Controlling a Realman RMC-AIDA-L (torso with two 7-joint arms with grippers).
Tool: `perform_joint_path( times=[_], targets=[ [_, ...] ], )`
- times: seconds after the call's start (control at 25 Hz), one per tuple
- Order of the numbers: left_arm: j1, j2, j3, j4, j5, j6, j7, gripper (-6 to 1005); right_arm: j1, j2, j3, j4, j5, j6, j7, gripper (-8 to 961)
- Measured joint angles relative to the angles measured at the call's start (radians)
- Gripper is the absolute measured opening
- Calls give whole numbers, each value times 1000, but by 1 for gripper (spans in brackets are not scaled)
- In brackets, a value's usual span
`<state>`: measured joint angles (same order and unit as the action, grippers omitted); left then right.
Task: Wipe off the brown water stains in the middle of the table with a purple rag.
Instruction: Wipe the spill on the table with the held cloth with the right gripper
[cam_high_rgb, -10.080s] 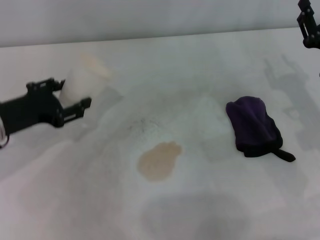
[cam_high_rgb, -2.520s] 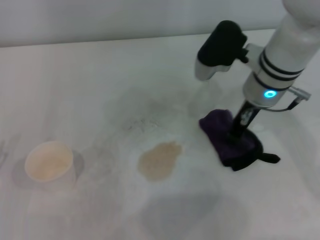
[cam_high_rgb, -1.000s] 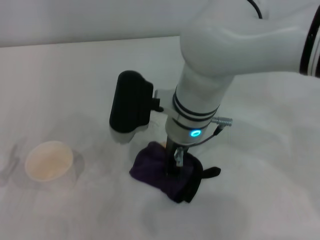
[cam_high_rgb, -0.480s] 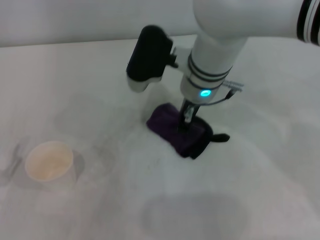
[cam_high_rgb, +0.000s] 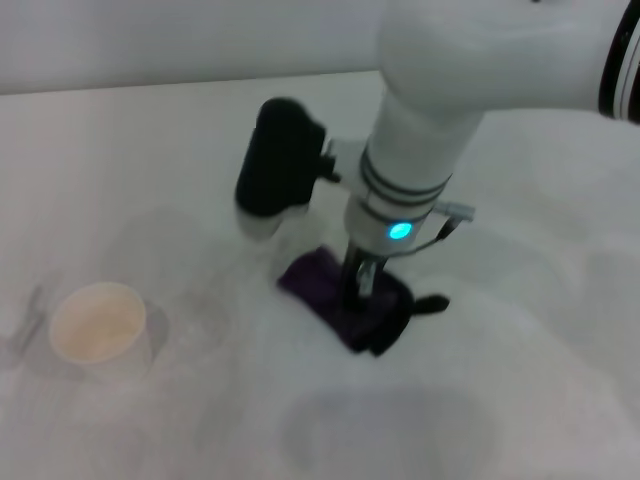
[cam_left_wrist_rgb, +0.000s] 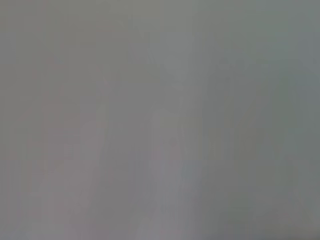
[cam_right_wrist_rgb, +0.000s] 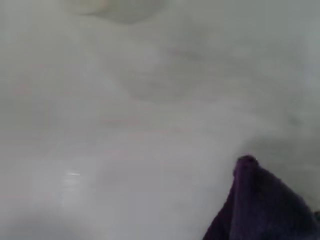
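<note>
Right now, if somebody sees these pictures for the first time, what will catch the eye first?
The large white right arm dominates the head view, its right gripper pressed down into the purple rag in the middle of the table. A pale cup of tan liquid stands alone near the table's left side. No brown stain shows around the rag.

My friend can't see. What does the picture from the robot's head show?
The right gripper points straight down, pressing the purple rag onto the middle of the white table. A pale cup of tan liquid stands off to the robot's left. No brown stain shows.
</note>
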<state>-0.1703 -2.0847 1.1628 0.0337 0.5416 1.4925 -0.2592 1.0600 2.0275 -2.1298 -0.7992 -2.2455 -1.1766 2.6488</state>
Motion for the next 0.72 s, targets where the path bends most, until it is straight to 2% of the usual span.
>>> perform_joint_path(
  times=[0.44,0.56,0.72],
  targets=[
    [-4,-1,0,0,0,-5,0,892,1,-1,-213,-168,198,-35,-26,86],
    [0,-2,0,-1,0,-5,0,892,-3,0,-214,-176,197,-38,-26,80],
    [-3,-1,0,-15,-4,-5,0,892,-13,1,-142,-132,131,-36,-26,80]
  ],
)
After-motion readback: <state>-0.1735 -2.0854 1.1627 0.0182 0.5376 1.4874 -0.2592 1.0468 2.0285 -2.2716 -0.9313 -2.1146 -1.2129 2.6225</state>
